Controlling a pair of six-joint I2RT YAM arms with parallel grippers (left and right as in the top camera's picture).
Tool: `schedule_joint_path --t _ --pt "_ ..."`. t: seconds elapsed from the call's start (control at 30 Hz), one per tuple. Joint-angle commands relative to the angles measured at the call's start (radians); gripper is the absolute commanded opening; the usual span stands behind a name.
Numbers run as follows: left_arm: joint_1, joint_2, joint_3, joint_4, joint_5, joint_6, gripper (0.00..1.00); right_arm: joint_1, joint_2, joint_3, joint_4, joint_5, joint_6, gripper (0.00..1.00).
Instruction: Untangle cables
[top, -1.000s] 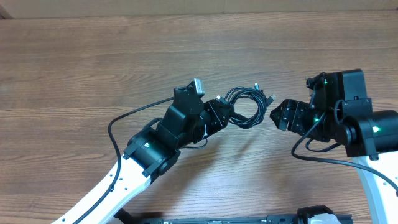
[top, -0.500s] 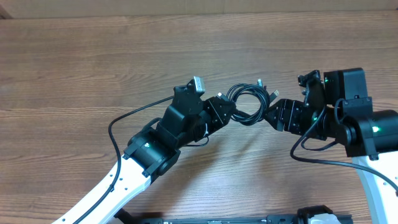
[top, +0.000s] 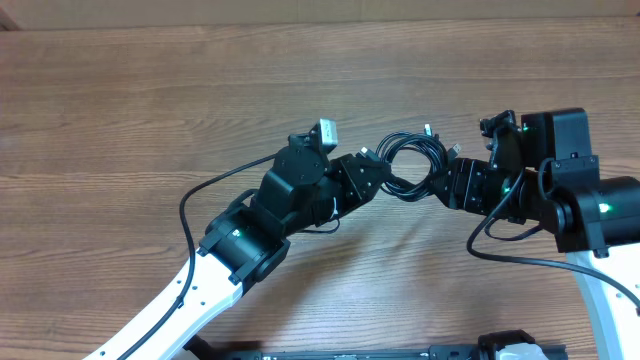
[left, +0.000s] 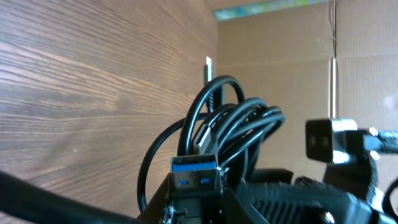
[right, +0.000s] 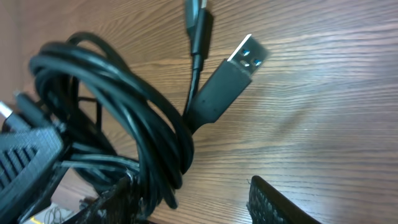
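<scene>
Right jaws moved up to the coiled black silver-tipped cables (right: 143, 106), narrower but apart, left jaws clamped on them

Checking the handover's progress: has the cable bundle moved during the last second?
Yes. The cable bundle has shifted rightward above the table, now reaching the right gripper.

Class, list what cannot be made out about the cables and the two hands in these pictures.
1. Number of cables: overhead, too small; loops overlap.
2. Fingertips of the left hand: left wrist view, hidden under the cables and blue plug.
3. Fingertips of the right hand: right wrist view, cut off by the bottom edge.
</scene>
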Motion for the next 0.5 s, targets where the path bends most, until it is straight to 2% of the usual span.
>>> schedule_joint_path --t 0.0,0.47 --pt "0.0 -0.016 0.01 0.031 0.092 -0.013 0.04 -0.001 0.006 -0.002 -0.011 0.114 0.06 0.54" --pt "0.006 -0.016 0.01 0.167 0.232 0.007 0.05 -0.001 0.01 -0.002 -0.018 0.158 0.083 0.54"
